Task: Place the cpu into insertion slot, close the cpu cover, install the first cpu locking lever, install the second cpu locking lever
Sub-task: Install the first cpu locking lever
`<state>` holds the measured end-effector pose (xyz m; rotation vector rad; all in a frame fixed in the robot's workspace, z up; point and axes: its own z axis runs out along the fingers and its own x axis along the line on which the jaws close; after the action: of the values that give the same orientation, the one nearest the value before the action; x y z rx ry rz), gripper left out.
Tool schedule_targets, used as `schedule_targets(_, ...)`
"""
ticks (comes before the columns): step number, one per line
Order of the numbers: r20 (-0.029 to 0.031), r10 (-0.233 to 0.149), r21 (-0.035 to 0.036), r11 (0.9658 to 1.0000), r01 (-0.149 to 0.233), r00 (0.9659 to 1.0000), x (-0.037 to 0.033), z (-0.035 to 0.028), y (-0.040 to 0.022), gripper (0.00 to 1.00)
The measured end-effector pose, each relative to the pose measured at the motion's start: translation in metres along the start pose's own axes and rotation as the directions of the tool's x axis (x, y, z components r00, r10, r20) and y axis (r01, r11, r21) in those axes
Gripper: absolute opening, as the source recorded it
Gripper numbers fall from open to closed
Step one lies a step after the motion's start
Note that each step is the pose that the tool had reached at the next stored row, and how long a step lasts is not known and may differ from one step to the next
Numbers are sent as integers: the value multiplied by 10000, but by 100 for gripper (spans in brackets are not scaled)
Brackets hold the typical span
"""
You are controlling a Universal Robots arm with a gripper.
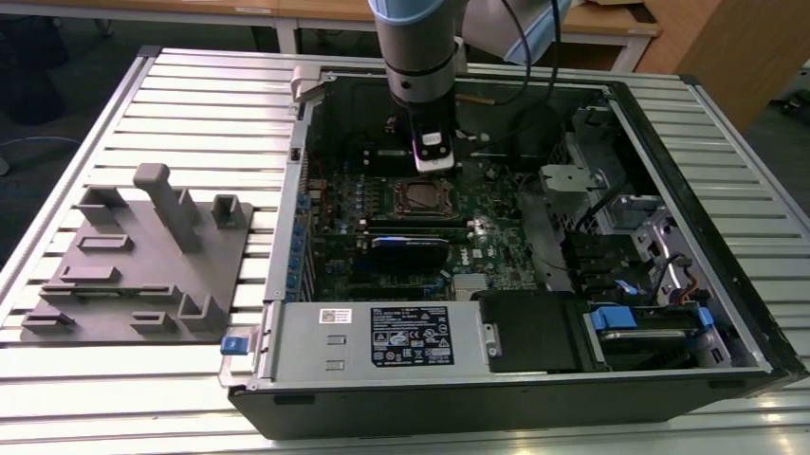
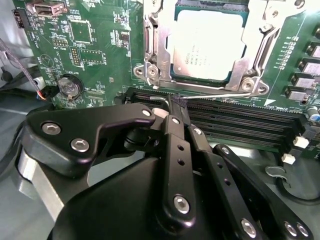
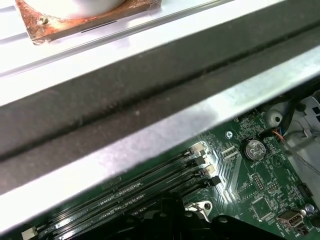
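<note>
In the second wrist view the cpu (image 2: pixel 207 45), silver-grey topped, lies flat in the insertion slot (image 1: pixel 420 197). The cpu cover (image 2: pixel 151 50), a silver frame, is folded down around it. A thin wire cpu locking lever (image 2: pixel 220 95) runs along the cover's edge towards my gripper (image 2: pixel 179 104). The black fingers are shut together, and their tips touch the lever's hooked end. Whether they clamp the wire I cannot tell. In the exterior view the gripper (image 1: pixel 434 163) hangs inside the open computer case, just behind the socket.
Long black memory slots (image 2: pixel 240 122) lie between the gripper and the socket, with a coin battery (image 2: pixel 69 86) to one side. The case wall (image 3: pixel 150 90) stands close behind the gripper. A blue-edged card (image 1: pixel 408 248), a power supply (image 1: pixel 379 336) and a grey fixture (image 1: pixel 139 256) lie further off.
</note>
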<state>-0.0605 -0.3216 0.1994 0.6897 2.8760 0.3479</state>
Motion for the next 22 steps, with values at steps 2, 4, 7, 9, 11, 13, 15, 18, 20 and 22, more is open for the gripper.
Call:
schedule_targets(2, 0, 0, 1, 10000, 0, 10000, 3, 1, 4, 11)
schedule_targets(4, 0, -1, 0, 10000, 1, 10000, 4, 1, 5, 11)
schedule_targets(7, 0, 1, 0, 10000, -1, 10000, 7, 3, 5, 11)
schedule_targets(9, 0, 2, 1, 10000, -2, 10000, 14, 4, 5, 11)
schedule_targets(11, 1, 1, 0, 10000, -1, 10000, 24, 7, 2, 11)
schedule_targets(13, -1, 2, -12, 10000, -2, 10000, 29, 18, -1, 11)
schedule_targets(15, 1, 3, -24, 10000, -3, 10000, 32, 29, -2, 11)
schedule_targets(18, 0, 2, -24, 10000, -2, 10000, 36, 31, 5, 11)
schedule_targets(20, 0, 3, -27, 10000, -3, 10000, 37, 32, 7, 11)
schedule_targets(22, 1, 3, -25, 10000, -3, 10000, 37, 32, 7, 11)
